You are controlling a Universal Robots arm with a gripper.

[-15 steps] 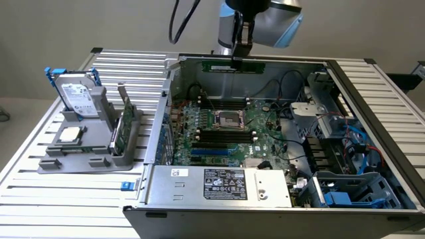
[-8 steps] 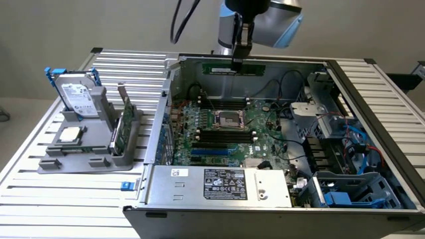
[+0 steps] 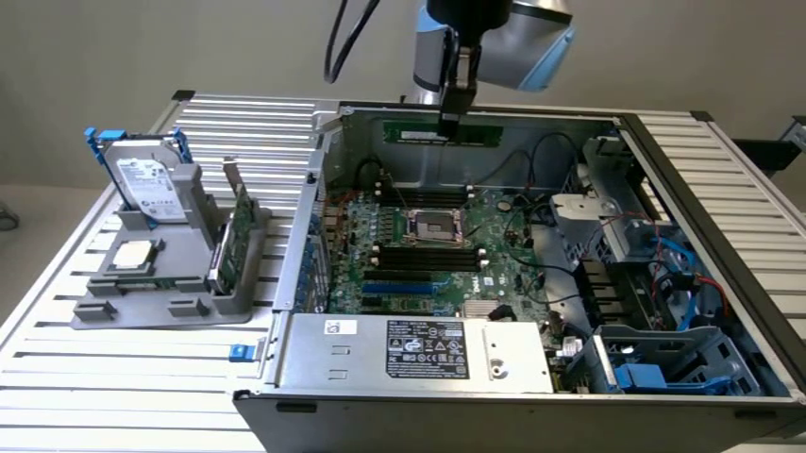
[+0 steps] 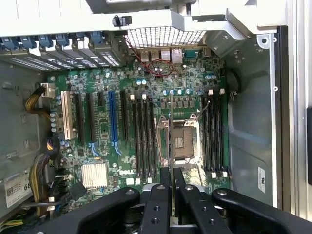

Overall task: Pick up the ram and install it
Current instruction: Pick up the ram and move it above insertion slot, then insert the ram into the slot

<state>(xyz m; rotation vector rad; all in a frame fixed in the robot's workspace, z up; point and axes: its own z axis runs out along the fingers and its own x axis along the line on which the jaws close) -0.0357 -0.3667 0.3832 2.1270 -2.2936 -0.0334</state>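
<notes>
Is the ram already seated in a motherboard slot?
No, the gripper holds the ram in the air, well clear of the motherboard.

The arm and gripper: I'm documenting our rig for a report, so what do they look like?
The arm has rounded silver-grey joints with a light blue cap, and a black cable loops beside it. The gripper is black, with two narrow inner fingers flanked by broader curved links, all dotted with round screw heads.

I view the open computer case (image 3: pixel 377 351) mid-frame, motherboard (image 3: pixel 416 274) exposed; at the exterior view's left, a grey holder (image 3: pixel 139 307) carries a hard drive (image 3: pixel 145 189).
</notes>
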